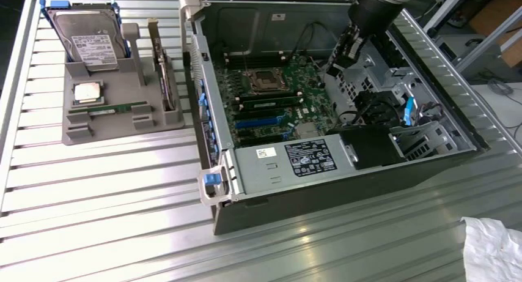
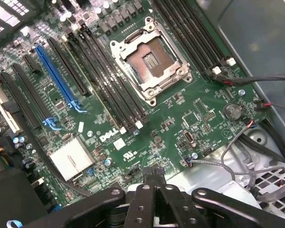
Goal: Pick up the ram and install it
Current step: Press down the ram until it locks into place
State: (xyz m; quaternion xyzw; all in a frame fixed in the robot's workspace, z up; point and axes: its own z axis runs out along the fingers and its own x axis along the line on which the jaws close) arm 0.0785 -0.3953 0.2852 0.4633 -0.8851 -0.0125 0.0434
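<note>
Your gripper (image 2: 156,183) has its jaws pressed together, holding nothing, touching nothing. It hangs inside the open computer case (image 1: 424,172), above the motherboard (image 2: 180,104), near the empty processor socket (image 2: 149,61). One ram (image 1: 110,109) stands on its edge in the grey holder tray (image 1: 98,135), just beside the square processor chip (image 1: 87,93). The tray sits on the surface (image 1: 122,190), well apart from your gripper.

Exterior view looking down steeply from above and afar at the open grey computer case (image 1: 326,190); wrist view hovering close over the shared green motherboard (image 1: 273,101) (image 2: 180,107).
</note>
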